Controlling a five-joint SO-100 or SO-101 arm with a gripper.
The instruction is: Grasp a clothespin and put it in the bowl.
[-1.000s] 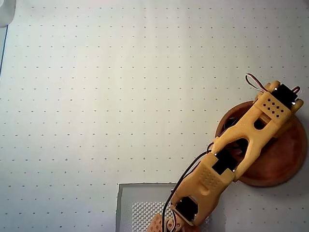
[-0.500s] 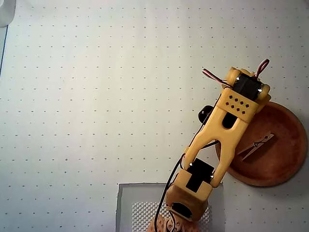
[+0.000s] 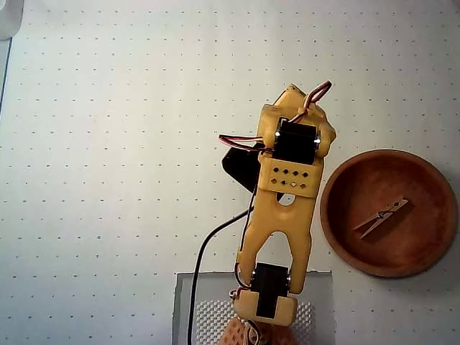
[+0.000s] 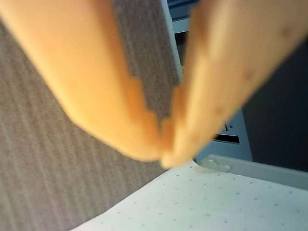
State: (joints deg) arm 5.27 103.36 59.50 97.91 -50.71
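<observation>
The reddish-brown wooden bowl [image 3: 410, 248] sits at the right of the overhead view. A tan clothespin [image 3: 381, 217] lies inside it, slanted, free of the arm. My yellow arm [image 3: 284, 215] reaches up the middle of the mat, to the left of the bowl and clear of its rim. In the wrist view my gripper [image 4: 166, 154] fills the frame, blurred, its two orange fingers meeting at the tips with nothing between them. The fingertips hang high above the middle of the mat.
A white dotted mat [image 3: 129, 144] covers the table. The arm's grey base plate [image 3: 188, 302] lies at the bottom edge. A white object [image 3: 8, 18] shows in the top left corner. Beyond the mat, the wrist view shows grey floor [image 4: 43, 183].
The arm has swung left, off the bowl and over the middle of the mat. The clothespin, hidden under the arm a second ago, lies still in the bowl.
</observation>
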